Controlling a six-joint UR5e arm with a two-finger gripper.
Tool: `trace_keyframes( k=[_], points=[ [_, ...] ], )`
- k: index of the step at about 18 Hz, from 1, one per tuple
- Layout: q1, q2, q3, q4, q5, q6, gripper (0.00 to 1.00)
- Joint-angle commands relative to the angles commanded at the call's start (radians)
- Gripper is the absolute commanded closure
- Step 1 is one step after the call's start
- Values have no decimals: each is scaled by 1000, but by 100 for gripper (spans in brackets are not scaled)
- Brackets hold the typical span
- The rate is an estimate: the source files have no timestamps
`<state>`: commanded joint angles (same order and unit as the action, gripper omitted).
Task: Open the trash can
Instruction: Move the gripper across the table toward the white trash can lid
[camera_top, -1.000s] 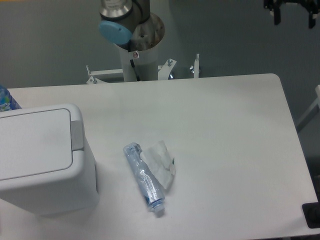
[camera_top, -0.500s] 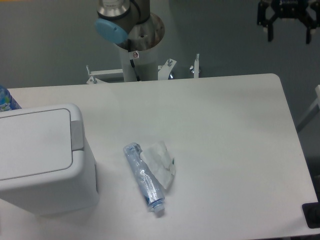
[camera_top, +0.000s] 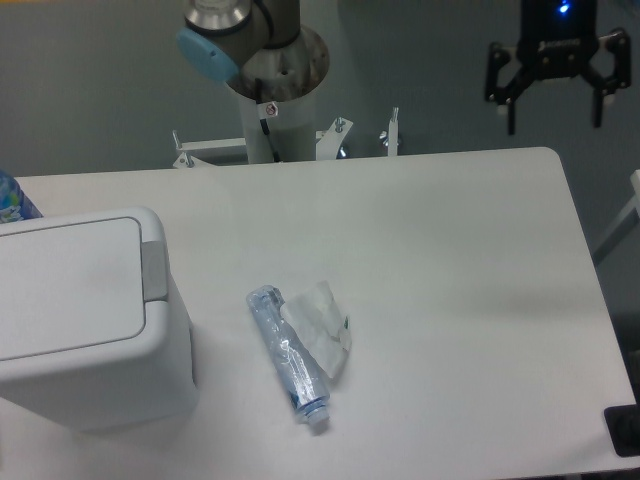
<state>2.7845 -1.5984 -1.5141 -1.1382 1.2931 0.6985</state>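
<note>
Gripper (camera_top: 555, 112) hangs high in the upper right of the view, above the far right corner of the table (camera_top: 450, 260), with its two fingers spread wide apart and nothing between them. At the opposite side, the trash can (camera_top: 85, 320) sits at the left edge of the table, well apart from the gripper, its flat white lid (camera_top: 65, 285) lying closed and level on the body. A small grey push-button tab (camera_top: 154, 270) shows at the right rim of that lid, untouched and with nothing near it. Between the bin and the middle of the table lies a crushed clear plastic bottle (camera_top: 290, 355), its cap end pointing toward the near edge, with a crumpled scrap of label or wrapper (camera_top: 320, 325) touching its right side. Judging by how things lie, the task has hardly begun: the lid is not yet raised and no contact with the bin is made. What appears to be left is the whole working part, namely crossing over to the left side, coming down onto the grey tab, and pressing it so the lid releases.
</note>
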Motion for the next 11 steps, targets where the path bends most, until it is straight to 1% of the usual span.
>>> trace_keyframes(
  k=[4, 6, 8, 9, 11],
  points=[
    [-146, -31, -8, -9, 5, -181, 0],
    [-212, -46, -8, -9, 0, -323, 0],
    [-288, -77, 5, -5, -20, -434, 0],
    [-316, -93, 12, -2, -46, -485, 0],
    [-329, -115, 12, -2, -112, -556, 0]
  ],
)
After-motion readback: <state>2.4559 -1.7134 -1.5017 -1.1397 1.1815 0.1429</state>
